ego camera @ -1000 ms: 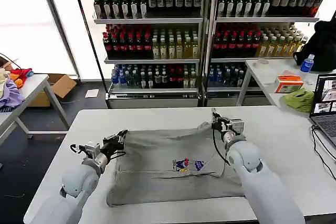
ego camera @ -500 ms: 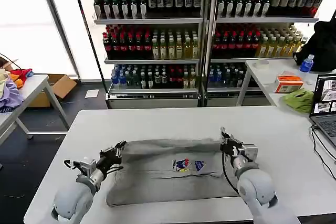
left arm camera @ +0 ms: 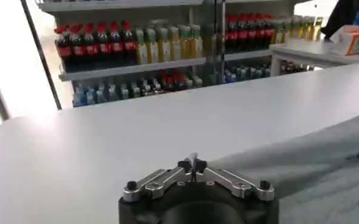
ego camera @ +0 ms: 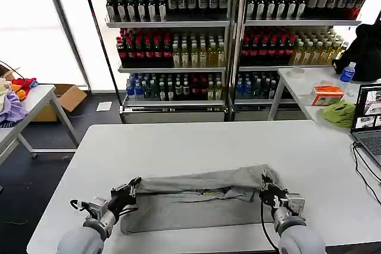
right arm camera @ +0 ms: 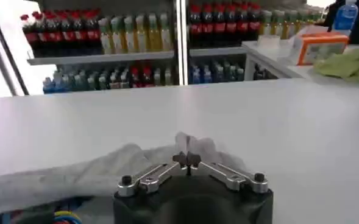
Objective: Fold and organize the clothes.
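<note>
On the white table [ego camera: 196, 141], both end effectors clench the grey shirt [ego camera: 196, 197], lying lengthwise left-to-right.

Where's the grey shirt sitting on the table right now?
In the head view the grey shirt lies half-folded at the white table's near edge, stretched between the left end effector and the right end effector, each pinching a corner.

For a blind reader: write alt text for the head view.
Two robot arms fold a grey shirt on a white table, the left pincer and right pincer each shut on its far edge. Shelves of bottled drinks stand behind.
</note>
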Motion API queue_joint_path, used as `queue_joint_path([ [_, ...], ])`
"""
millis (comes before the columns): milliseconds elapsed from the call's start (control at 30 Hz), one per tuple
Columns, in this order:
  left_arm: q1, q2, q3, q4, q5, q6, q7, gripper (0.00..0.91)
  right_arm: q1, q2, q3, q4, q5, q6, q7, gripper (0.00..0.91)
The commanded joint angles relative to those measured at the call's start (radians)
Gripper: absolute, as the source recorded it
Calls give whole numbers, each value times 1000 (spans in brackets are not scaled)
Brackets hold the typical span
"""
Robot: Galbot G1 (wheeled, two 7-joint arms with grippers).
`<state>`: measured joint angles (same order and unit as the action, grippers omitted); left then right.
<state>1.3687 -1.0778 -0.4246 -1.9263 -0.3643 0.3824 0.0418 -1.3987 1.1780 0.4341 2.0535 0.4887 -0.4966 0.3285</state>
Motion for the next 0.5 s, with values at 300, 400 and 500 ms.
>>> queue_joint_path([
  [300, 52, -25, 6, -25, 51, 6, 17, 161, -98, 7, -3, 9, -107, 28, -8, 0],
  [400, 46, -33, 11, -28, 59, 5, 18, 907, -88, 15, -5, -8, -113, 36, -8, 121],
  [500, 39, -41, 16, -28, 61, -6, 17, 907, -82, 19, -17, -29, -142, 36, -4, 907],
])
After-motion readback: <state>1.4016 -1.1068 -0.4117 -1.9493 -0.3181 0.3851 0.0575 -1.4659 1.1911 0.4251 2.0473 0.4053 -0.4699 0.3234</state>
